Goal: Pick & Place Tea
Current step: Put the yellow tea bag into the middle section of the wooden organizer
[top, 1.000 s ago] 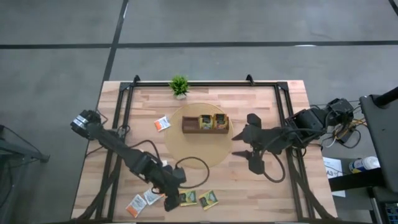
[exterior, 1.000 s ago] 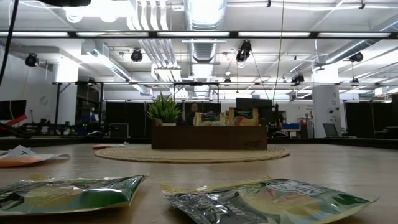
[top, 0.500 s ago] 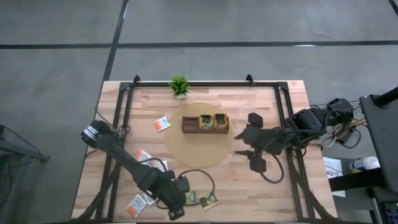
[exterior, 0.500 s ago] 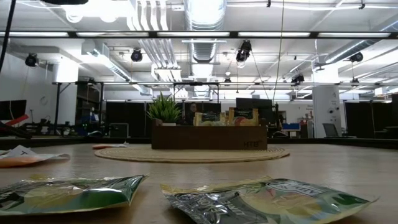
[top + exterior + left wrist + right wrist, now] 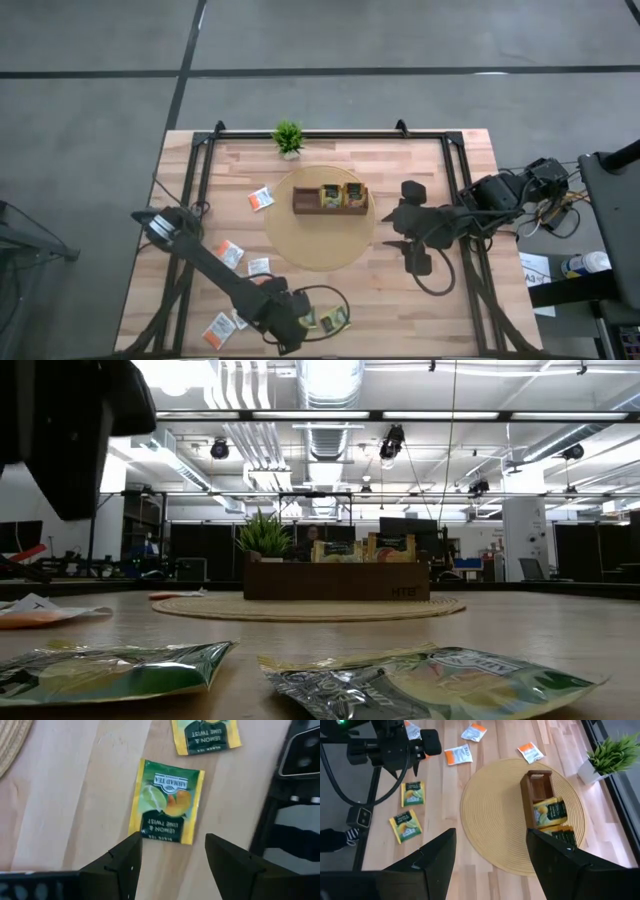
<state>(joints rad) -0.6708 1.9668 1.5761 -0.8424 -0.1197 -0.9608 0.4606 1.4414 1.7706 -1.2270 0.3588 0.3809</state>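
Two dark green-and-yellow tea sachets (image 5: 167, 802) (image 5: 205, 735) lie flat on the wood near the table's front edge (image 5: 335, 321). My left gripper (image 5: 172, 855) hangs open, pointing steeply down, just above the nearer one (image 5: 306, 319), touching nothing. It shows at the top left of the low view (image 5: 60, 430). White-and-orange sachets (image 5: 228, 252) (image 5: 258, 266) (image 5: 218, 328) lie on the table's left part, another (image 5: 262, 198) beside the mat. My right gripper (image 5: 410, 245) waits open (image 5: 490, 850) above the table, right of the mat.
A brown compartment tray (image 5: 303, 204) holding green-and-yellow sachets stands on a round woven mat (image 5: 320, 250) at mid-table. A small potted plant (image 5: 288, 138) stands at the far edge. A black frame (image 5: 190, 190) runs along the table's sides.
My left gripper has gone down and toward the table's near edge, over the green-and-yellow sachets, tipping steeper, its fingers staying open. Its arm has swung clear of two white-and-orange sachets on the left. It has come into the low view at top left.
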